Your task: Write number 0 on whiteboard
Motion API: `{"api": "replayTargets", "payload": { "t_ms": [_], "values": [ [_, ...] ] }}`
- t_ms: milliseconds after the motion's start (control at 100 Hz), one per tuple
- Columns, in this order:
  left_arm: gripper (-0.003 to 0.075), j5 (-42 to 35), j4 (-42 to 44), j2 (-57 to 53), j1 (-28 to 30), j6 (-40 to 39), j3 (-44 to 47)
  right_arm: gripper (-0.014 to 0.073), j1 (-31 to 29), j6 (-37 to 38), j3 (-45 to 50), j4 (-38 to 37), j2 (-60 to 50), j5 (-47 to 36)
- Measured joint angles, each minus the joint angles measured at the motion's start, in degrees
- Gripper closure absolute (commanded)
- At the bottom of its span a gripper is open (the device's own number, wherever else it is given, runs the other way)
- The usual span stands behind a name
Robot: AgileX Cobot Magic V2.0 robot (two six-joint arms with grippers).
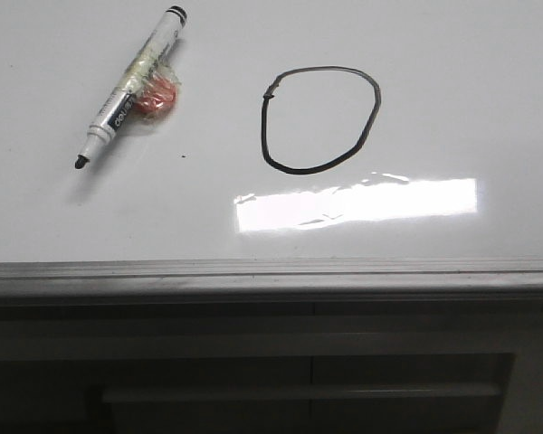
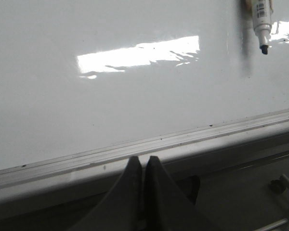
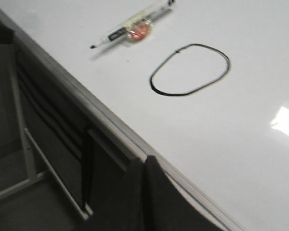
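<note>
On my front feed, far left of the whiteboard (image 1: pixel 452 99), I see an uncapped marker (image 1: pixel 131 86) lying tilted, tip toward the near edge, with a red lump (image 1: pixel 157 95) wrapped in clear film touching its barrel. Right of it sits the number 0 (image 1: pixel 321 119) — a closed, uneven black loop, well apart from the marker, just above the bright glare. My left gripper (image 2: pixel 141 166) hangs off the board's grey edge, fingers pressed together on nothing. The right gripper (image 3: pixel 143 166) — likewise closed, empty, at the edge.
</note>
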Motion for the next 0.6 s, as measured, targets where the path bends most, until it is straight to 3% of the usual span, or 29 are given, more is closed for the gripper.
{"api": "replayTargets", "payload": {
  "t_ms": [250,420,600],
  "values": [
    [0.074,0.0,0.0,0.0,0.0,0.0,0.0,0.0662,-23.01,1.05,12.66,4.19,-0.71,-15.33],
    [0.074,0.11,-0.03,0.0,0.0,0.0,0.0,0.0662,-30.22,1.07,12.68,4.77,-5.66,-9.04],
    [0.074,0.11,-0.24,0.0,0.0,0.0,0.0,0.0662,-31.4,1.29,12.68,5.43,-11.77,1.13]
  ]
}}
